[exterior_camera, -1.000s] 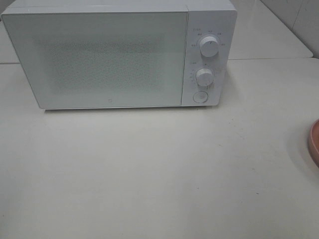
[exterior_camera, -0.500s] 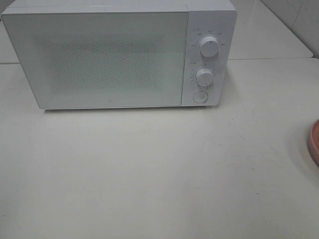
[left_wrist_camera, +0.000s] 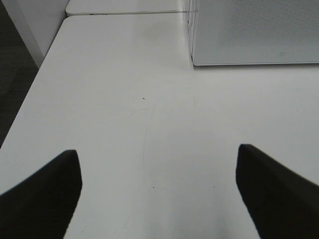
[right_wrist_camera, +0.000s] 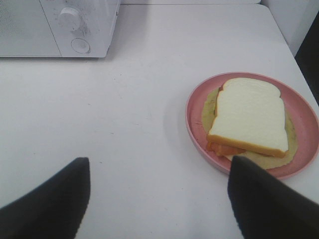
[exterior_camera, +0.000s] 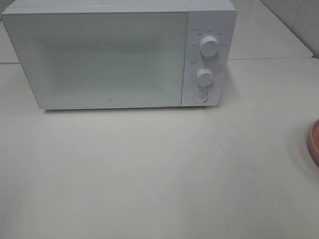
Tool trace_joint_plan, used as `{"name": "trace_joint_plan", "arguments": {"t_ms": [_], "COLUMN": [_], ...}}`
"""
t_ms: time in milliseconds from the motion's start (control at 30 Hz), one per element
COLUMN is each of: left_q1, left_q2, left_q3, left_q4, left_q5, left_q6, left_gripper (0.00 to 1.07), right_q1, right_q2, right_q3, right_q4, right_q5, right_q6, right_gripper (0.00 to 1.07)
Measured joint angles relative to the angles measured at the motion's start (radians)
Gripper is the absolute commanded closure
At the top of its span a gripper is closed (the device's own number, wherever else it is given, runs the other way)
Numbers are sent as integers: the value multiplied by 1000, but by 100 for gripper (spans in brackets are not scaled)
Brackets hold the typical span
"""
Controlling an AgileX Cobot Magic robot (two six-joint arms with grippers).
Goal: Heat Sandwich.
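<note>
The sandwich (right_wrist_camera: 250, 118), white bread over an orange and yellow-green filling, lies on a round pink plate (right_wrist_camera: 194, 119) in the right wrist view. My right gripper (right_wrist_camera: 159, 199) hangs open above the table, short of the plate, with nothing between its dark fingers (right_wrist_camera: 271, 204). The white microwave (exterior_camera: 119, 55) stands at the back of the table with its door closed. My left gripper (left_wrist_camera: 157, 194) is open over bare table, near the microwave's (left_wrist_camera: 254, 32) front left corner. In the exterior high view only a sliver of the plate (exterior_camera: 314, 142) shows at the right edge, and neither gripper appears.
Two white knobs (exterior_camera: 209, 46) and a round button (exterior_camera: 200, 96) sit on the microwave's right panel. The white table (exterior_camera: 149, 174) spreads in front of it. In the left wrist view the table's left edge (left_wrist_camera: 35, 89) drops to dark floor.
</note>
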Motion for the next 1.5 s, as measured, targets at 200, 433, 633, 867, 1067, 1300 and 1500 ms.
{"name": "trace_joint_plan", "arguments": {"t_ms": [200,433,633,867,1067,1300,1500], "left_q1": [0,0,0,0,0,0,0], "left_q2": [0,0,0,0,0,0,0], "left_q3": [0,0,0,0,0,0,0], "left_q4": [0,0,0,0,0,0,0], "left_q5": [0,0,0,0,0,0,0], "left_q6": [0,0,0,0,-1,-1,-1], "left_gripper": [29,29,29,29,29,29,29], "right_q1": [0,0,0,0,0,0,0], "right_q2": [0,0,0,0,0,0,0], "right_q3": [0,0,0,0,0,0,0], "right_q4": [0,0,0,0,0,0,0], "right_q5": [0,0,0,0,0,0,0], "right_q6": [0,0,0,0,0,0,0], "right_gripper": [33,33,33,33,33,33,33]}}
